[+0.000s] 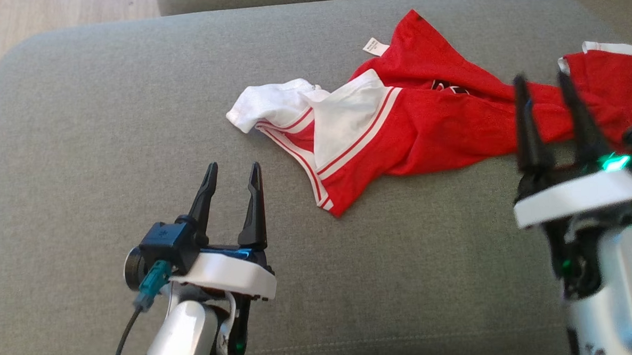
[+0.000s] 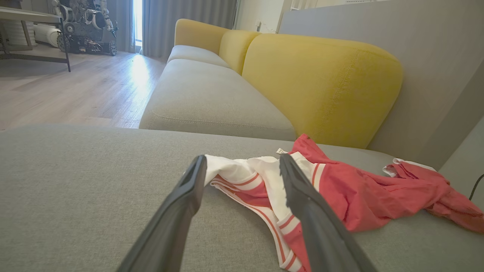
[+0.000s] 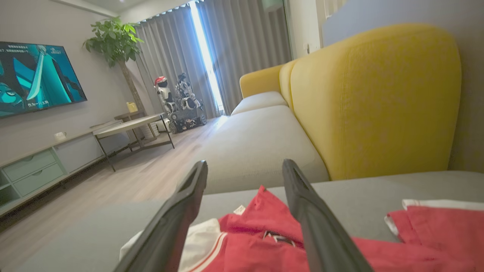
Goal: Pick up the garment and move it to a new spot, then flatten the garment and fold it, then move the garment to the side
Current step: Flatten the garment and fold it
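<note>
garment (image 1: 431,135): red, white panels, red-white striped trim | seat cushion (image 1: 106,128): grey | backrest (image 2: 321,83): yellow

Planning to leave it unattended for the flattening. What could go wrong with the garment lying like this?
1. The garment is twisted narrow at its middle; pulling the ends apart may only tighten the twist.
2. The white sleeve, nearest the open left gripper, is folded on itself, so a pinch may catch several layers.
3. The open right gripper hangs over bunched red cloth and may grab a fold, not an edge.
</note>
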Controlling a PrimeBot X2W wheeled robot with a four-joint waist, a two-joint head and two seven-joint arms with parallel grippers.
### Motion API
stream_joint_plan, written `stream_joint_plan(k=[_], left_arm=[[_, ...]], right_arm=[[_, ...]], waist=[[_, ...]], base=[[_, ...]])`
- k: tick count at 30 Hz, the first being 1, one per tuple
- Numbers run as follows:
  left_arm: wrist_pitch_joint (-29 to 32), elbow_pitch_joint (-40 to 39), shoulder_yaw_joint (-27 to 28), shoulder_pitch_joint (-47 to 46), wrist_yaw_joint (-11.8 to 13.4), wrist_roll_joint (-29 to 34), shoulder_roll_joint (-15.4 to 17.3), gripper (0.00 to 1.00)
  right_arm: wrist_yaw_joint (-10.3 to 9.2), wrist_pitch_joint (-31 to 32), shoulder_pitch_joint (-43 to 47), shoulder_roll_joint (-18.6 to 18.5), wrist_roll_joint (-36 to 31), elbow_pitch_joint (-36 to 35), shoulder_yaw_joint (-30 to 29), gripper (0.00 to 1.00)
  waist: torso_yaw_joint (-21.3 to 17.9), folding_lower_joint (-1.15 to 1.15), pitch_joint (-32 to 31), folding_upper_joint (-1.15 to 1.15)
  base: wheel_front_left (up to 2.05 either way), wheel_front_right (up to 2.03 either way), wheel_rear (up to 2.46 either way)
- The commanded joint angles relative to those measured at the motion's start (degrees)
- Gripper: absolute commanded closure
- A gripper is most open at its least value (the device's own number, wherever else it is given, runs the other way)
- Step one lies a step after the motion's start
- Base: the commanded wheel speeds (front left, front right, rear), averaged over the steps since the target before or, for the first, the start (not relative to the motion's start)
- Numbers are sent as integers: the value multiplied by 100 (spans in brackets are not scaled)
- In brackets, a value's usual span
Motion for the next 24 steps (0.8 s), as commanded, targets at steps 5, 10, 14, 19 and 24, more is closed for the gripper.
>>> stream_joint_plan(k=[5,10,14,19,24], left_arm=[[-35,-210,149,-247,-33,-23,10,0],[-35,-120,119,-313,-63,-19,10,0],[-35,1,110,-401,-97,-44,10,0],[-35,511,-21,-818,-197,-130,10,0],[-35,1436,-269,-1465,-233,-38,10,0]], right_arm=[[-3,-103,290,59,38,-122,403,0],[-3,-234,286,24,36,-31,489,0],[-3,-256,232,48,72,-48,541,0],[-3,-291,176,77,63,-45,668,0],[-3,-359,96,100,72,8,734,0]], waist=[[-114,0,106,0],[-264,0,147,0],[-422,0,221,0],[-699,0,427,0],[-972,0,552,0]], base=[[0,0,0],[0,0,0],[0,0,0],[0,0,0],[0,0,0]])
